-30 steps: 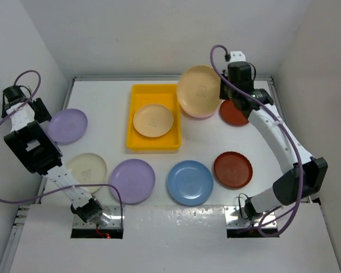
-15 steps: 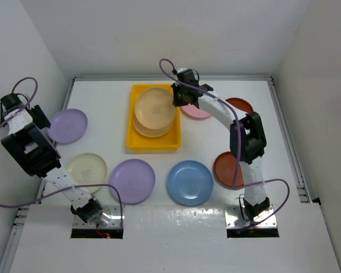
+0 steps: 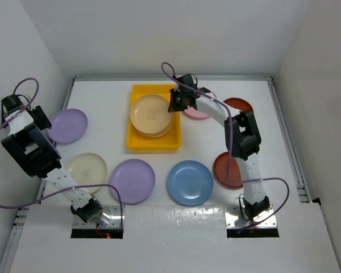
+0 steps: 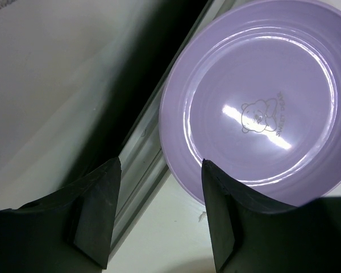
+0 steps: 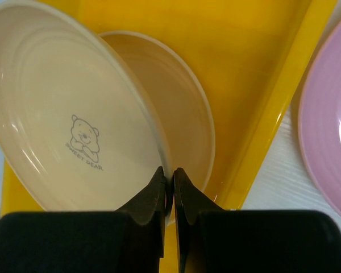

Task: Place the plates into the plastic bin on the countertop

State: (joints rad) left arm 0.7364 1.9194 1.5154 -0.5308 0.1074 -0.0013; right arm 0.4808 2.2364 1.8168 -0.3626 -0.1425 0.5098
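Right tool has lowered cream plate deeper into bin.

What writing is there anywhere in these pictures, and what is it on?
"SWEET DEAR", below a bear drawing on the cream plate held by the right gripper.
Lilac plate: printed lettering, too blurred to read.
Top view: nothing legible.

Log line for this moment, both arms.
right gripper shut on cream plate over yellow bin | left gripper open by lilac plate | release pending
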